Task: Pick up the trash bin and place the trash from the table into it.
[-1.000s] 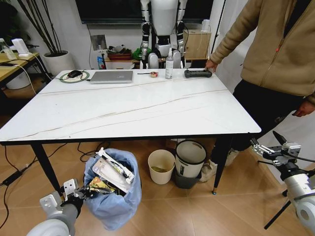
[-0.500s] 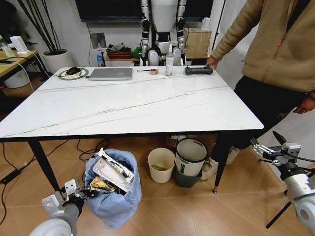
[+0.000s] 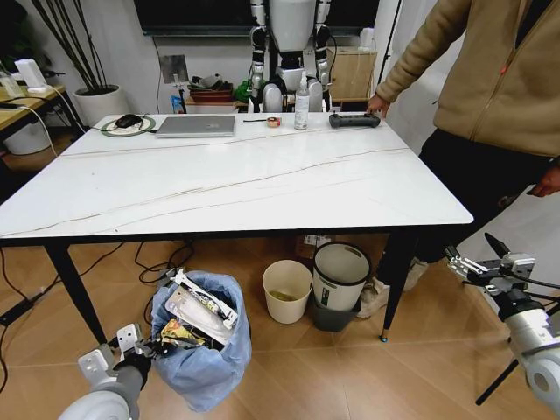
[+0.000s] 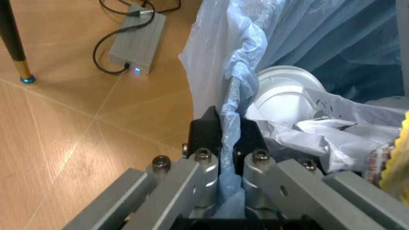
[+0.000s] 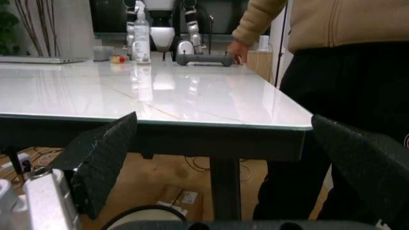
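The trash bin (image 3: 203, 350), lined with a crinkled light-blue bag, is low in front of the table (image 3: 262, 184), near its front left leg. My left gripper (image 3: 140, 350) is shut on the bin's bag-covered rim (image 4: 231, 120). Trash fills the bin: a clear plastic package (image 3: 199, 306), a yellow wrapper (image 3: 175, 332), a white cup (image 4: 284, 93) and crumpled white paper (image 4: 326, 139). My right gripper (image 3: 472, 265) hangs open and holds nothing, right of the table at about the height of its edge. In the right wrist view its fingers (image 5: 102, 158) stand wide apart facing the table (image 5: 191, 96).
A cream bucket (image 3: 286, 293) and a grey-and-white bin (image 3: 339, 284) stand under the table. At the table's far edge lie a laptop (image 3: 196, 126), a mouse (image 3: 129, 121), a bottle (image 3: 301, 94) and a black device (image 3: 354, 120). A person (image 3: 490, 96) stands at the right. A power brick (image 4: 135, 40) with cables lies on the floor.
The whole head view has shifted slightly, so the camera moved. My left gripper keeps its hold on the bin's rim. The right gripper stays open in the same place.
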